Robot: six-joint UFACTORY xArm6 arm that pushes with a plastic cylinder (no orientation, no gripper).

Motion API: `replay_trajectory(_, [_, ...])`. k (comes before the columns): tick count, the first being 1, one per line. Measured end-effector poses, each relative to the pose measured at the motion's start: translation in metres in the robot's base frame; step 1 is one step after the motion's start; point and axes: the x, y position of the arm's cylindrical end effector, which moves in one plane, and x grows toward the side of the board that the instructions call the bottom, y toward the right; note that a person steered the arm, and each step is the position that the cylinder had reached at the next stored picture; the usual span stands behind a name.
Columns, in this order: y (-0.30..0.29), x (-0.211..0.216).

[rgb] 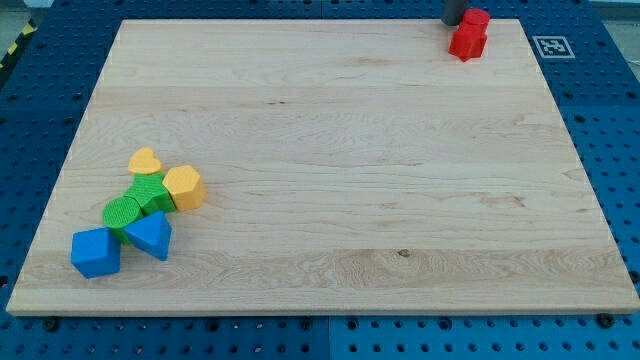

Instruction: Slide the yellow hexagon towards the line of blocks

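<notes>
The yellow hexagon [185,187] lies at the view's lower left of the wooden board [330,150], touching a green block [152,194]. A second green block, round-topped [122,213], sits below-left of that one. A yellow heart [146,161] lies just above them. A blue triangle [151,235] and a blue block [95,252] lie at the bottom of the cluster. These blocks form a rough diagonal line. My tip [455,22] is at the view's top right, just left of two red blocks [469,35], far from the hexagon.
The board rests on a blue pegboard table [40,110]. A black-and-white marker tag [551,46] sits just outside the board's top right corner. The red blocks are close to the board's top edge.
</notes>
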Motion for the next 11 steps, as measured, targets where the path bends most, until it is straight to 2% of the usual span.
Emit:
replay_trajectory(3, [-0.014, -0.004])
replay_trajectory(8, [0.076, -0.003])
replay_trajectory(11, [0.083, 0.017])
